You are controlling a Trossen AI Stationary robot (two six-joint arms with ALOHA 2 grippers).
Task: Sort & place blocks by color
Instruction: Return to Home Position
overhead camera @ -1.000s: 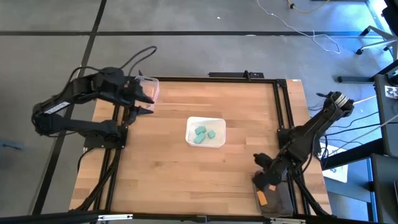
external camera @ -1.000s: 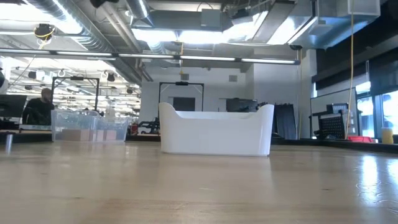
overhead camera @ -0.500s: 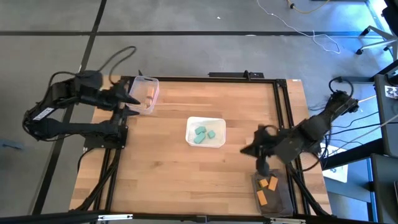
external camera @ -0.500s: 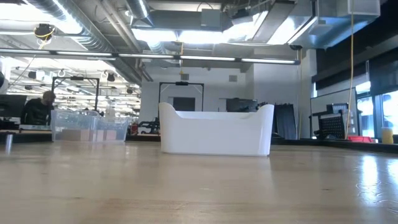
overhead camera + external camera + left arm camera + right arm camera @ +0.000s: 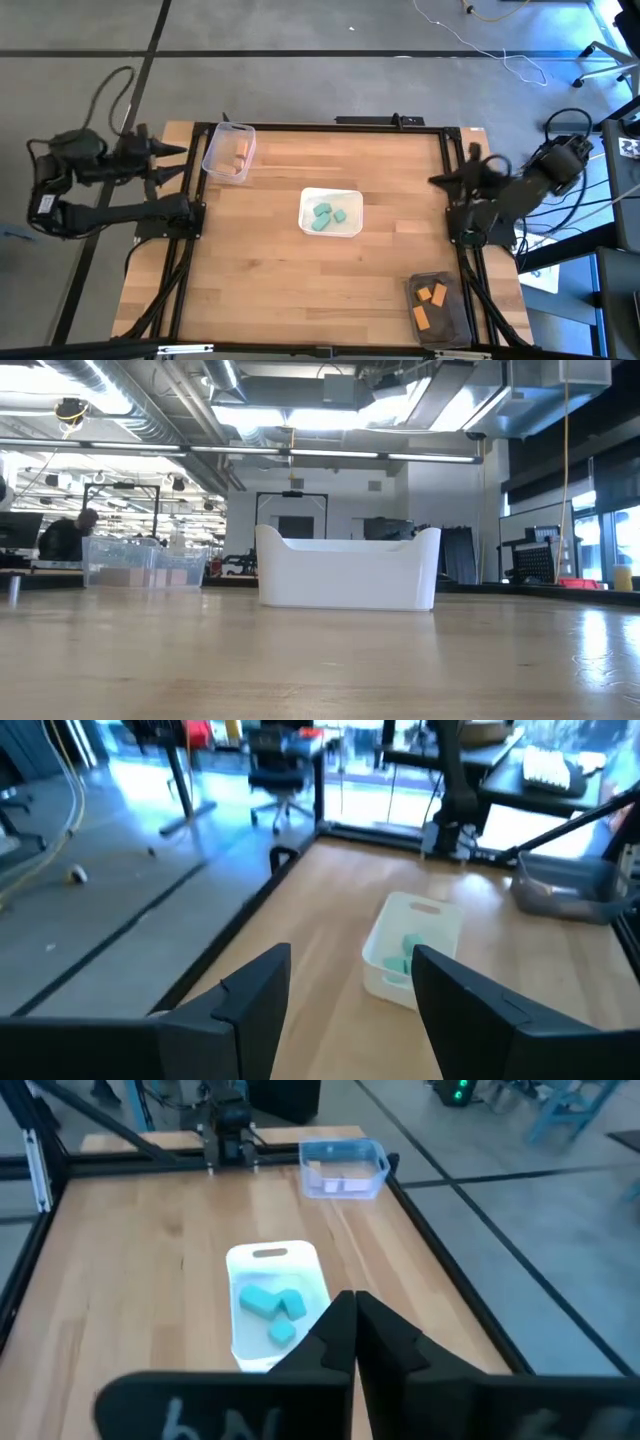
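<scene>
Teal blocks [image 5: 328, 215] fill the white tray [image 5: 309, 196], orange blocks [image 5: 430, 300] the dark bin [image 5: 457, 312], pale wood blocks [image 5: 241, 155] the clear tub [image 5: 214, 152], while the half-open left gripper [image 5: 172, 163] and pinched-shut, empty right gripper [image 5: 440, 180] hang at the table [image 5: 330, 290] sides, seemingly homing, only parking ahead.

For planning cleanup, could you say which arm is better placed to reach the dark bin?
Right, probably: the right pincer hovers nearer the dark bin; the left pincer is off the opposite edge.
</scene>
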